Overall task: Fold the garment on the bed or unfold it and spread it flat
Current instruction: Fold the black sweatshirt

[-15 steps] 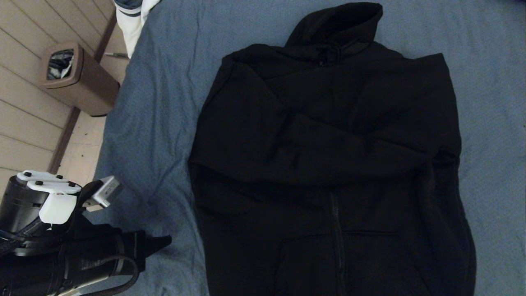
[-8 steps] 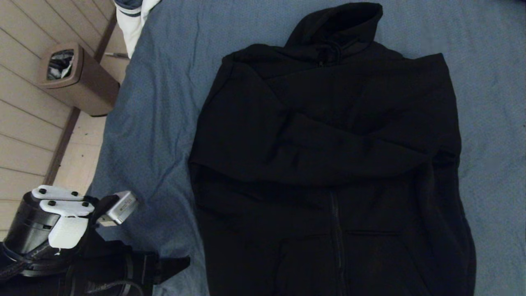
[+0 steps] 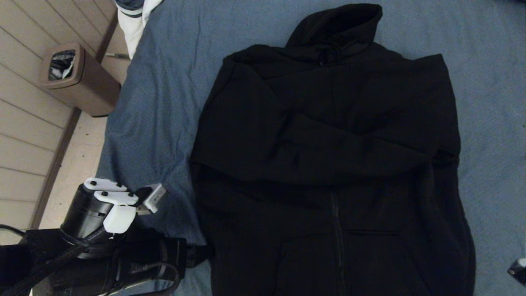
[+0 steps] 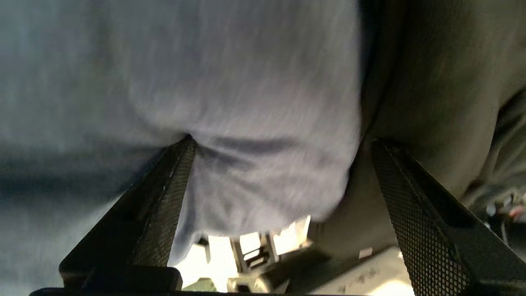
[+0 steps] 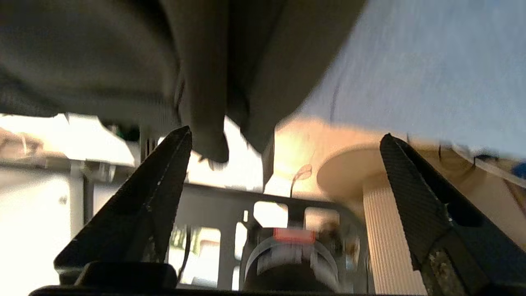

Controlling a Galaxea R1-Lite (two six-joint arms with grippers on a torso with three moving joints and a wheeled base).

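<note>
The garment, a black zip hoodie, lies face up on the bed with its hood at the far end and both sleeves folded across the chest. My left gripper is low at the hoodie's near left edge. In the left wrist view this gripper is open, with the blue-grey sheet and the hoodie's dark edge beyond its fingers. My right gripper is open below the hoodie's hanging hem, holding nothing. Only a bit of the right arm shows in the head view's near right corner.
A brown waste bin stands on the pale floor left of the bed. A white and navy duvet hangs at the bed's far left corner. In the right wrist view a round beige stand with a ribbed column is beside the bed.
My left arm has moved right, up to the hoodie's near left edge. A bit of the right arm has come into the head view's near right corner.
</note>
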